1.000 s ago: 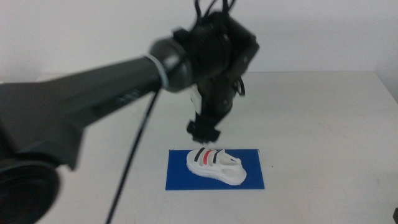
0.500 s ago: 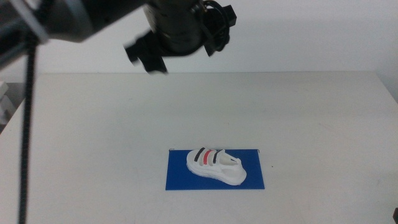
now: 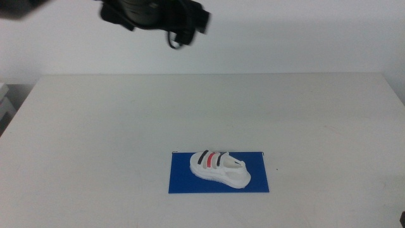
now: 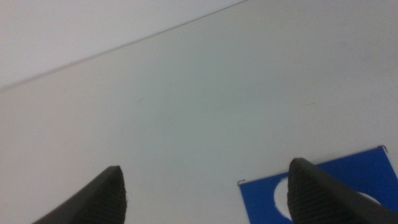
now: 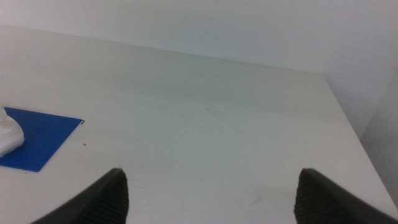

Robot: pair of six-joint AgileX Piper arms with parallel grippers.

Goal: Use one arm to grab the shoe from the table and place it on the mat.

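Observation:
The white shoe with dark and red stripes lies on the dark blue mat at the front middle of the white table. The left arm is raised high at the top of the middle view, well away from the shoe. In the left wrist view the left gripper is open and empty, with a corner of the mat and a bit of the shoe beside one jaw. In the right wrist view the right gripper is open and empty over bare table; the mat and shoe tip show at the edge.
The table's far edge meets a plain white wall. The table's right edge shows in the right wrist view.
The left arm has lifted up and back to the left, from just above the shoe to the top of the view. The shoe stays on the mat.

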